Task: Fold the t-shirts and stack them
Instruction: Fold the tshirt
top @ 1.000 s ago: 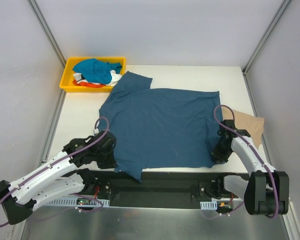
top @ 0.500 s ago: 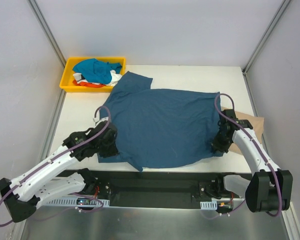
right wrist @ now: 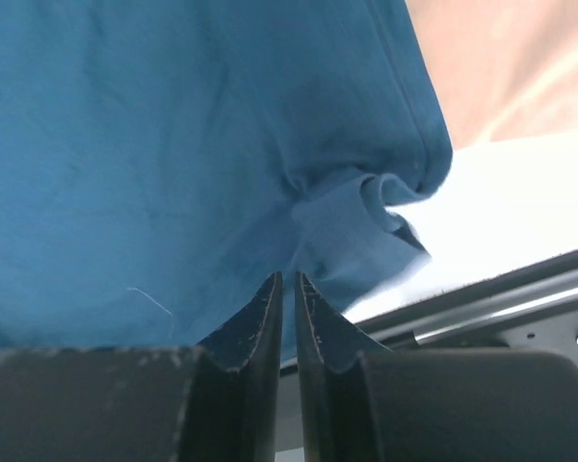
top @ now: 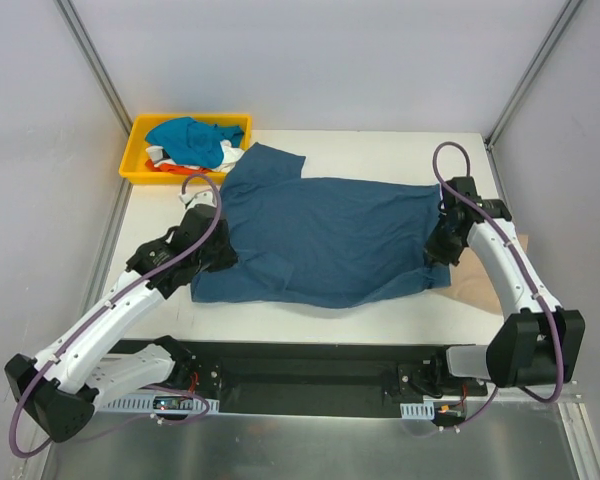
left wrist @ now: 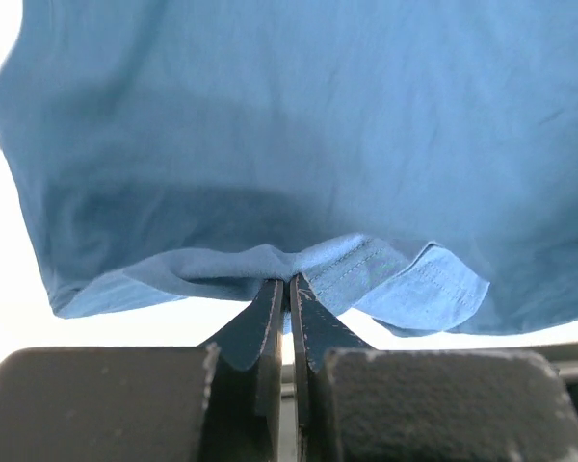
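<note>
Teal shirt: one large dark teal-blue cloth t-shirt (top: 320,235), its near hem carried away from the arm bases since a second ago, now doubling over its near half; long axis runs gripper to gripper.
Yellow plastic tray (top: 135,165): one, beyond the left gripper, holding three crumpled shirts: bright blue, white, orange-red.
Tan-beige cloth t-shirt (top: 485,285): one, just beside the right gripper.
Left gripper (left wrist: 287,284): clenched on the left hem corner; far edge lies ahead.
Right gripper (right wrist: 286,279): pinching the right hem corner, equally near that edge.
</note>
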`<state>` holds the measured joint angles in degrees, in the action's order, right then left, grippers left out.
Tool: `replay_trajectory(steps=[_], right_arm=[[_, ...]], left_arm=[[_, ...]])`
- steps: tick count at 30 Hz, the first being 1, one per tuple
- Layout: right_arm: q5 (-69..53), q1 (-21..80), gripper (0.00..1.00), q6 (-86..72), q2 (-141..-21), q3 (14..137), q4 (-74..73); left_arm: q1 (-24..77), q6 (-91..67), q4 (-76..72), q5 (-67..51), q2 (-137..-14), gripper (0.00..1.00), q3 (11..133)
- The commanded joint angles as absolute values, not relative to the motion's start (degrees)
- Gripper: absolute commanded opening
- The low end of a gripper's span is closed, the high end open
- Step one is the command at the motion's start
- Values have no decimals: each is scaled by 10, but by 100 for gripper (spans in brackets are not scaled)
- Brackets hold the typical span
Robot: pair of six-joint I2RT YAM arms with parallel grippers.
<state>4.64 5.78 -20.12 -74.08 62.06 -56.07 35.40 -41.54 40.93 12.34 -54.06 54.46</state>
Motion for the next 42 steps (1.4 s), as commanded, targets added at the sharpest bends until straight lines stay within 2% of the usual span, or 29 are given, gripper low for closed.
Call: replay_trajectory(steps=[1, 11, 16, 23, 30, 42], right_arm=[[56, 61, 13, -174, -780, 689, -579], [35, 59, 13, -142, -879, 761, -570], [76, 61, 31, -124, -876, 726, -570], [155, 59, 37, -55, -941, 765, -563], [166, 55, 44, -35, -991, 782, -548], [156, 51, 41, -42, -1015, 772, -541]], left_arm=[[324, -355, 333, 155, -567, 0, 569], [251, -335, 258, 105, -650, 0, 573], [247, -321, 244, 77, -680, 0, 573], [247, -320, 232, 55, -679, 0, 555], [247, -323, 227, 53, -680, 0, 547], [247, -326, 225, 59, -670, 0, 535]])
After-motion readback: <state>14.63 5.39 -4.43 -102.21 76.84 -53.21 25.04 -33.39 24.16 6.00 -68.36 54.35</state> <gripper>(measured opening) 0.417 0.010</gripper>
